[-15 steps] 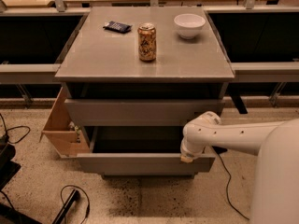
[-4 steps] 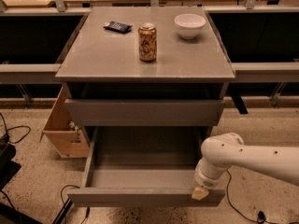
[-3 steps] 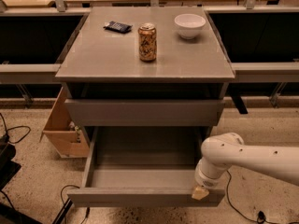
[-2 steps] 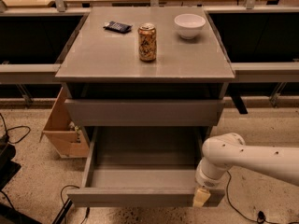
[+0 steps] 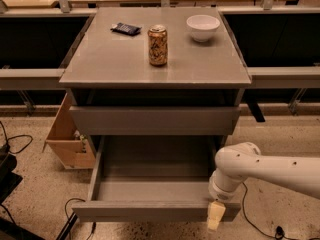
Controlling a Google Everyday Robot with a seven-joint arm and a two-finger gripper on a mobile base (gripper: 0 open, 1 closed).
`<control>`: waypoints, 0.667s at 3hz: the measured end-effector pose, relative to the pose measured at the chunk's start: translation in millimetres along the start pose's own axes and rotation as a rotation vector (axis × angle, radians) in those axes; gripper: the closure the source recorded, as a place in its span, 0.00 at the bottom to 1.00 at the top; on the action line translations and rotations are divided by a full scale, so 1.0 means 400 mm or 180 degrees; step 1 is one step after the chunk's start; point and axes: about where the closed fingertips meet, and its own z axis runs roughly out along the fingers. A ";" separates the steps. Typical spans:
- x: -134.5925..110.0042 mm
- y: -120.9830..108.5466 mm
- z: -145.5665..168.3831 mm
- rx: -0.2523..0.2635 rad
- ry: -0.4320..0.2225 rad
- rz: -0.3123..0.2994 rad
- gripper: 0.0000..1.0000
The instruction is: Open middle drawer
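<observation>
Gripper (image 5: 216, 216) sits at the right front corner of the middle drawer (image 5: 150, 211), which stands way out and runs off to its left; can't tell its grip state, but that stiff, slick, handleless front probably only offers its top lip.

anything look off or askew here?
No, the cardboard box on the floor left of the cabinet sits flat. The can and bowl stand upright on top, nothing spilled. The middle drawer is open and square, with the gripper at its front's right end.
</observation>
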 end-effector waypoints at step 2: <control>0.013 0.176 0.049 -0.0277 -0.0085 -0.0029 0.16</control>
